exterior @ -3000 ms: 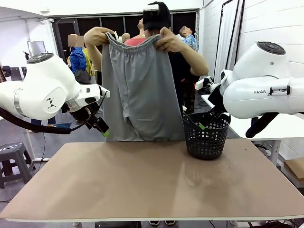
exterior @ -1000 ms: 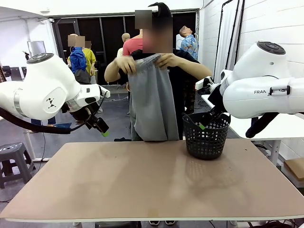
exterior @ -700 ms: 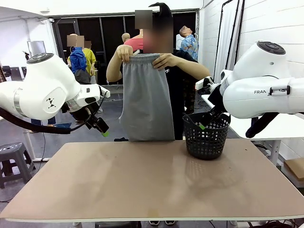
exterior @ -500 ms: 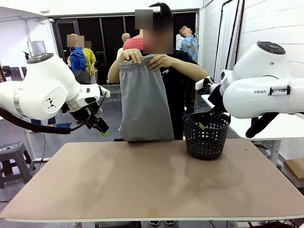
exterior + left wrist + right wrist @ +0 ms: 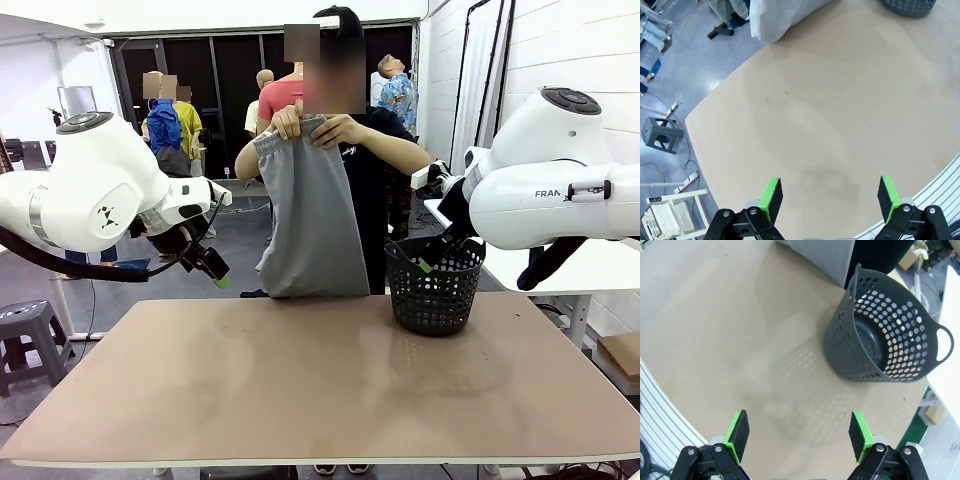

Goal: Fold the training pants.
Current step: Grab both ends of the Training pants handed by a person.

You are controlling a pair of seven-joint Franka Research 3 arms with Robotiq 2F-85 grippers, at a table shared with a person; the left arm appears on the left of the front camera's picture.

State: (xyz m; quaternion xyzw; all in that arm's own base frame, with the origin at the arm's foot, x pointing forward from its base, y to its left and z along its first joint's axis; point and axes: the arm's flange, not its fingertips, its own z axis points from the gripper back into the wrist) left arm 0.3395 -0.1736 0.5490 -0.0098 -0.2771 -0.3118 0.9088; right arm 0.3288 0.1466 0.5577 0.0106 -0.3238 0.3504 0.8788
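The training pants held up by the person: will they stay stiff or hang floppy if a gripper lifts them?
Probably floppy: the training pants hang limply from the person's hands. Likely light, since holding the waistband alone carries them. Gripped at one point, they would probably sag and bunch.

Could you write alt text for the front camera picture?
A person across the table holds grey training pants up by the waistband with both hands, the cloth hanging down to the table's far edge. A black mesh basket stands on it at right. Two white robot arms hang at either side, jaws open, touching nothing.
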